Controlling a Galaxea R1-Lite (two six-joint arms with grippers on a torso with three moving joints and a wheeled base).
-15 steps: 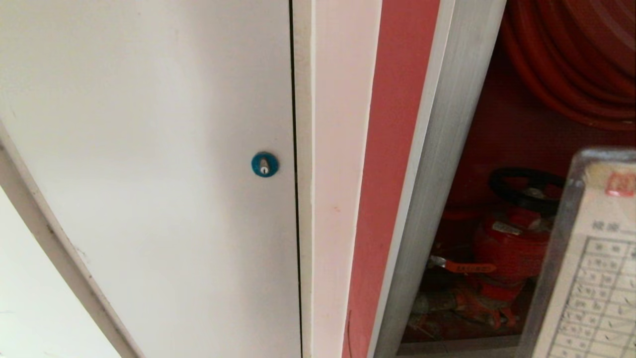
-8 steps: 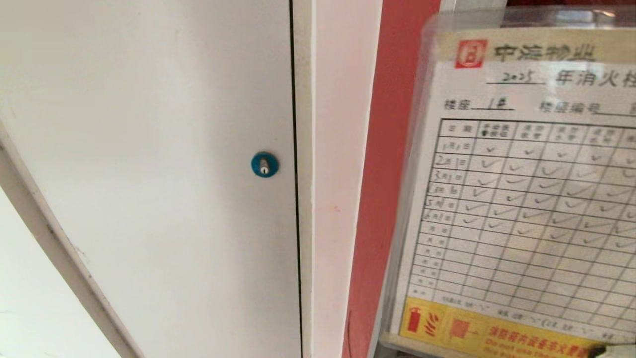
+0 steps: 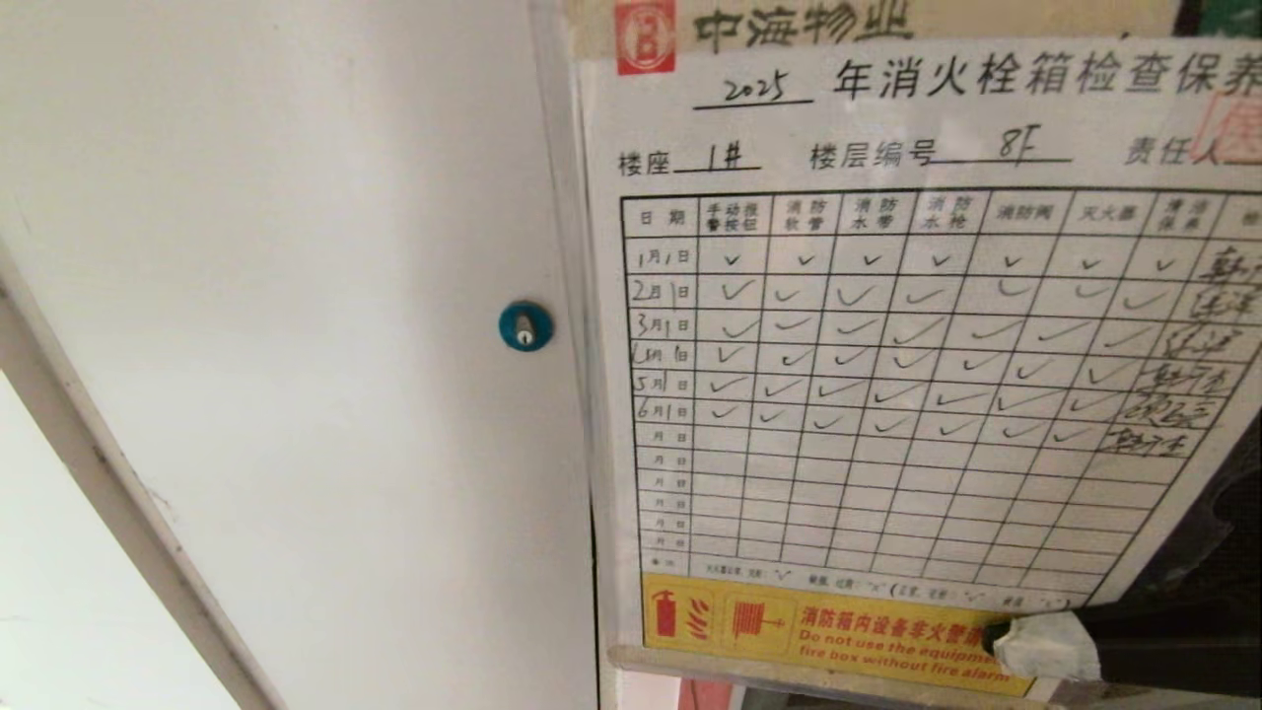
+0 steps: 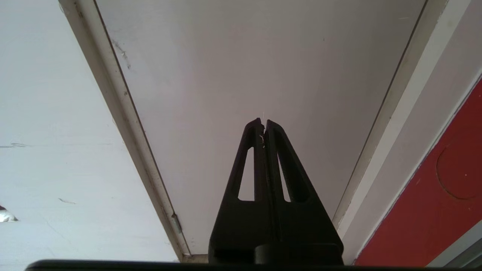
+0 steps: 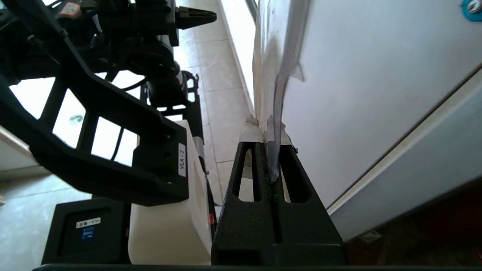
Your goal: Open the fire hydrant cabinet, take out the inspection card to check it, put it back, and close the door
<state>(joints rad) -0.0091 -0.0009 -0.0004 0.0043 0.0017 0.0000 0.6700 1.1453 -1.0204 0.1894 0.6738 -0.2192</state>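
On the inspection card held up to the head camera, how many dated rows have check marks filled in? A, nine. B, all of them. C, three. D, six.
D: the inspection card shows ticks in its first six dated rows, and the rows below them are blank.

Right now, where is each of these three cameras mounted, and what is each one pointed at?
Head view: on the robot's head, facing the inspection card held up before a white door with a blue lock; the right gripper pinches the card's lower edge.
Left wrist view: behind the left gripper, jaws shut and empty, facing the white door.
Right wrist view: behind the right gripper, seeing the card edge-on and the robot's own body.
Shared: head and right wrist views both show card and lock.
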